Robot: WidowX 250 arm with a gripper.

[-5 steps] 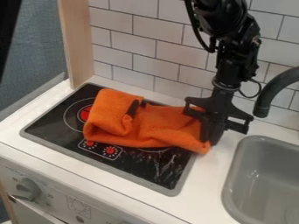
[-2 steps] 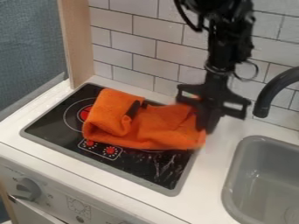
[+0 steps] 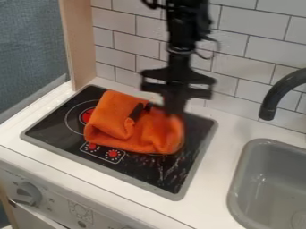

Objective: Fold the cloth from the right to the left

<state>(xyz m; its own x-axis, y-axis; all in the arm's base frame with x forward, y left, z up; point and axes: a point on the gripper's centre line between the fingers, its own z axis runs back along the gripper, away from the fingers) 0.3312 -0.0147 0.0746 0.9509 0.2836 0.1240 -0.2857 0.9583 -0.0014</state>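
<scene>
A toy kitchen, with a stovetop [image 3: 149, 172], grey sink [image 3: 269, 179], black faucet [image 3: 276, 91] and tiled wall [image 3: 251, 27].

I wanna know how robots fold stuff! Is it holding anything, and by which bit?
The gripper seems to be holding the orange cloth by the end nearest the grey sink.

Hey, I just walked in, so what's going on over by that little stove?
A black robot arm is working on the orange cloth that lies bunched on the black stovetop. Its tool is right at the cloth's right end, and the job is to fold that side over to the left. The fold doesn't look finished: the right end isn't lying over the left part. The stovetop's right side is uncovered.
</scene>
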